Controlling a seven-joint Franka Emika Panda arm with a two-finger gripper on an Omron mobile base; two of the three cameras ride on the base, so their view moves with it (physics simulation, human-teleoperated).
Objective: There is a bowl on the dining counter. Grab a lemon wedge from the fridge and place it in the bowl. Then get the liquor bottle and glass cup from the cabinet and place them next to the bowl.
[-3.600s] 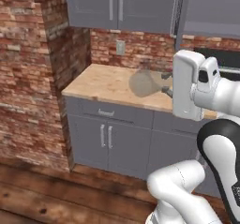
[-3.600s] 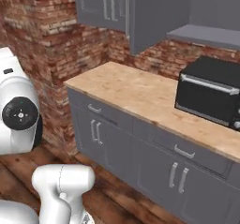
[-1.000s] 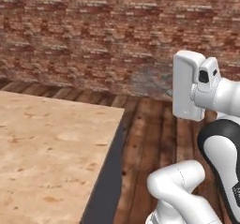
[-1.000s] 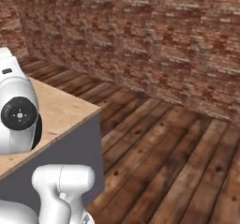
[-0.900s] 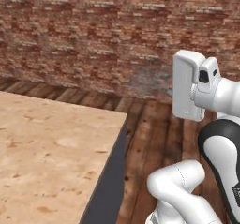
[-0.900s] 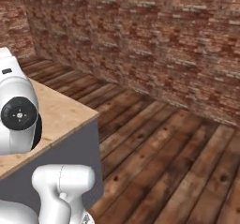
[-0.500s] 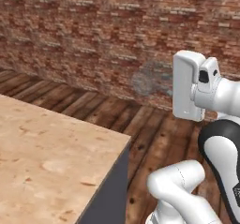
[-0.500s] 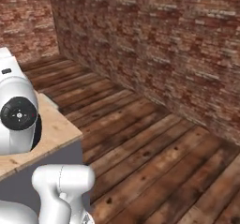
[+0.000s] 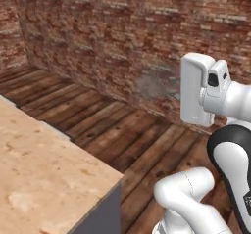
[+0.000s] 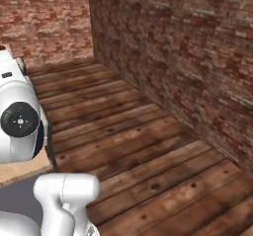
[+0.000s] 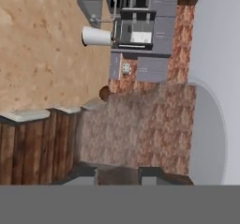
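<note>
Between the gripper (image 11: 118,175) tips the glass cup (image 11: 140,124) sits gripped, translucent, rim cut off

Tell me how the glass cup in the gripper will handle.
The glass cup looks thin and translucent, so probably light and fragile. Its plain sides seem smooth, so it may slip in the gripper. Round, it would likely roll if tipped.
</note>
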